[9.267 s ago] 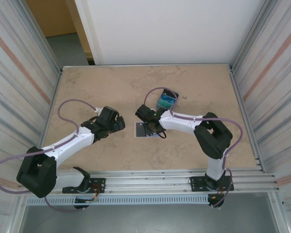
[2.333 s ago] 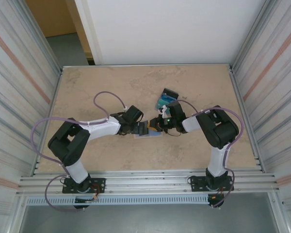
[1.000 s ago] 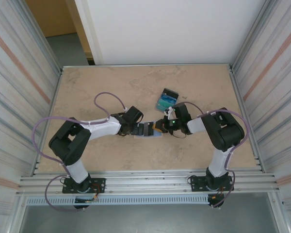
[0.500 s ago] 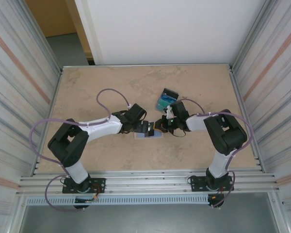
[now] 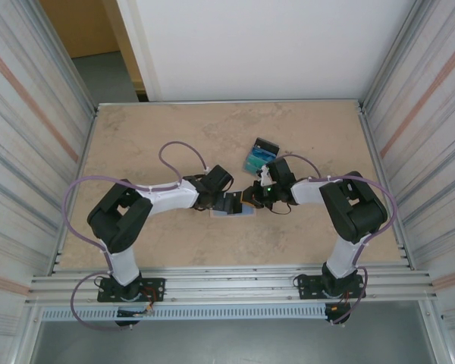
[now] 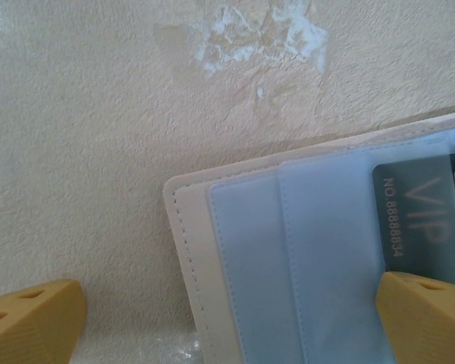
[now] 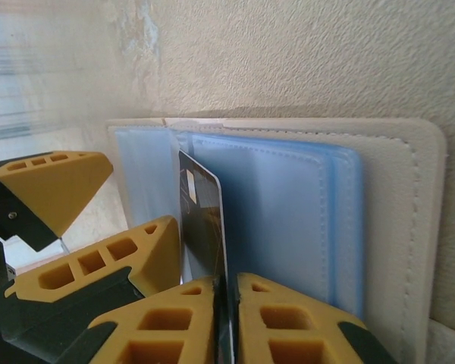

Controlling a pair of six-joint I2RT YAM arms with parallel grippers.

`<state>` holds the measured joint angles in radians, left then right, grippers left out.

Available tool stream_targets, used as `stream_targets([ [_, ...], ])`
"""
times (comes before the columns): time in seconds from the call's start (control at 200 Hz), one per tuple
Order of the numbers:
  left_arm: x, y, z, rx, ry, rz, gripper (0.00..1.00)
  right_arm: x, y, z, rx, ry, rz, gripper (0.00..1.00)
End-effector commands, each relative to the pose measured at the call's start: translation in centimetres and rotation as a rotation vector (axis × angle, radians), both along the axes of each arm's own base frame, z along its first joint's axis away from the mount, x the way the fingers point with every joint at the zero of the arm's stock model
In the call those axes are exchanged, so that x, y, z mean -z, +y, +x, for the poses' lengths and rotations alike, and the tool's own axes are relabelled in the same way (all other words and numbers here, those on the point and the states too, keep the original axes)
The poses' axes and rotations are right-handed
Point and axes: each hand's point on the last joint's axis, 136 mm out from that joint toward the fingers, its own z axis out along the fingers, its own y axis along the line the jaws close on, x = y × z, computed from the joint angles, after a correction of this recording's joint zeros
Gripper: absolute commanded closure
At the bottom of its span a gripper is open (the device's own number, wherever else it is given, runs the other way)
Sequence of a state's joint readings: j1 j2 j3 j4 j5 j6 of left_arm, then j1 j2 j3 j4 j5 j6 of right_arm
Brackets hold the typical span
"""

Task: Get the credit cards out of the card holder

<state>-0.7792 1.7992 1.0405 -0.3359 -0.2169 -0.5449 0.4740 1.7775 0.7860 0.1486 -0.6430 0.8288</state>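
At bench [image 5: 174, 136] centre the wallet [image 5: 240, 213] is laid open and flat, light blue inside up, with a beige stitched rim round it. It is approached by both end effectors from opposite sides.

The left end effector [image 6: 227, 318] is spread wide. One yellow finger [image 6: 30, 318] is seen over bare bench just off the wallet's edge, and the other over the pocket side, at the card's edge. Nothing is gripped by it. Whether its fingers touch the wallet cannot be told.

The right end effector [image 7: 227, 318] is set narrow, and the dark card [image 7: 202, 220] is pinched edge-on between its fingers [image 7: 288, 318]. In the right wrist view the card is angled up from the wallet's blue inside, near the fold. Two more yellow fingers are seen to its left, at the wallet's left edge.

In the left wrist view the card is marked "VIP" with a number line, and part of it is covered by a translucent blue pocket flap. How far it is drawn out cannot be told.

A small dark-edged box [image 5: 259, 155] with blue-green contents is stood on the bench near the wallet, beyond its right end and not touching it. The left arm is stretched in from the wallet's left, and the right arm is bent in from its right.
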Motion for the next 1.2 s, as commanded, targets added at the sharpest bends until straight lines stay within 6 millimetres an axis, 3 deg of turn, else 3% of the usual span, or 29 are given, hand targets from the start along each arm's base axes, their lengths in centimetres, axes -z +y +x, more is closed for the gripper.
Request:
stream_targets([
  [0.0, 0.6, -0.1, -0.2, 0.021, 0.019, 0.020, 0.01, -1.5, 0.5, 0.2, -0.010, -0.039, 0.003, 0.82],
  [0.361, 0.9, 0.5, -0.8, 0.010, 0.032, 0.032, 0.01, -1.7, 2.6, 0.3, -0.033, -0.037, 0.058, 0.79],
  [0.491, 0.7, 0.6, -0.7, 0.008, 0.027, 0.035, 0.01, -1.2, 2.7, 0.2, -0.037, -0.030, 0.040, 0.87],
  [0.857, -0.8, 2.2, -0.5, -0.009, -0.021, 0.090, 0.01, -2.0, -0.9, -0.3, -0.043, -0.094, -0.224, 0.92],
  [1.198, -3.5, 3.5, 1.0, -0.010, -0.097, 0.154, 0.01, -6.0, -2.9, -0.2, -0.050, -0.209, -0.316, 0.93],
])
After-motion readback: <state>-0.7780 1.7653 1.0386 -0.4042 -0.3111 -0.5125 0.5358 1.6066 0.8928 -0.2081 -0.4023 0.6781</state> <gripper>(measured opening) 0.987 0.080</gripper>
